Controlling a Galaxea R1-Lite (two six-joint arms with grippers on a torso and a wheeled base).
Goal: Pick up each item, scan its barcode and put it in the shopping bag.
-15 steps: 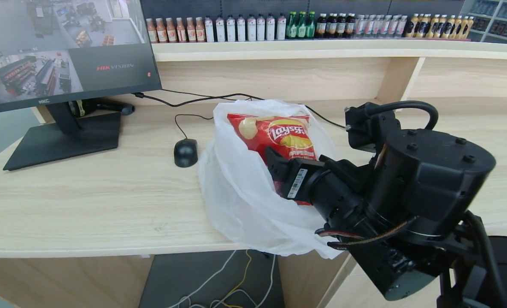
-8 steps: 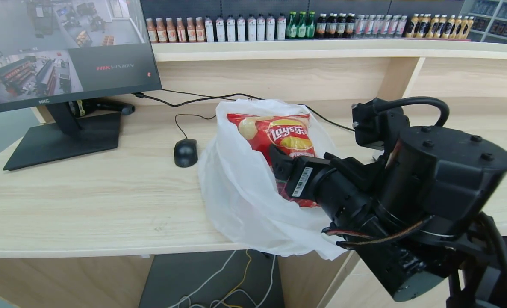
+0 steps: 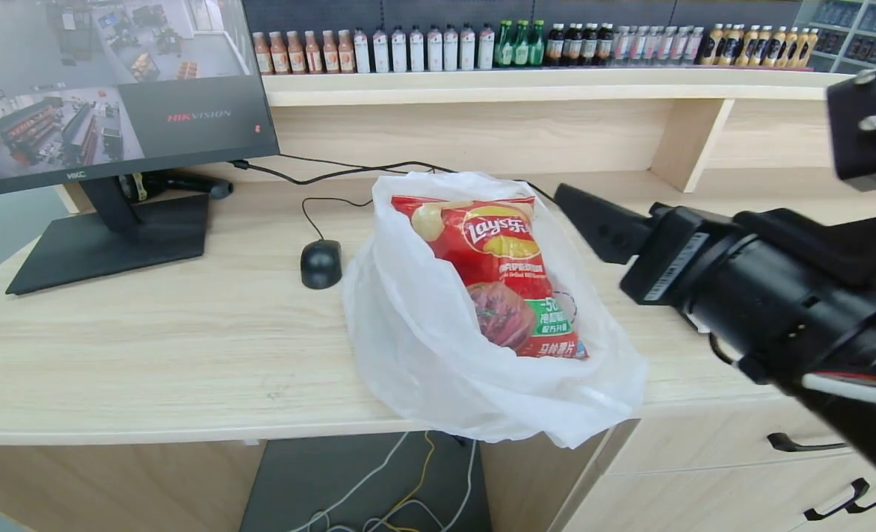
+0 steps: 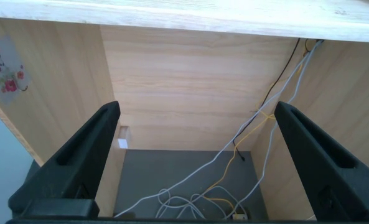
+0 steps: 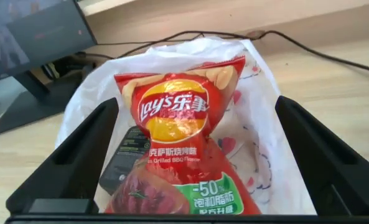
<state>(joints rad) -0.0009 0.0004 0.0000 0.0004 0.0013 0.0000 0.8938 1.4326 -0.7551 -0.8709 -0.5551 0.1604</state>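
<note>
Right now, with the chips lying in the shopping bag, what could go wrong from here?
1. The shopping bag hangs partly over the front edge of the counter; more weight may drag it off.
2. The open right claw appears close to the bag's thin rim and could snag it when it moves.
3. The chips lie exposed in the wide-open mouth, so they might slide out if the bag shifts.

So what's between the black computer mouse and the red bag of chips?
The head view shows a strip of bare wooden counter, then the side of the thin white plastic shopping bag.
</note>
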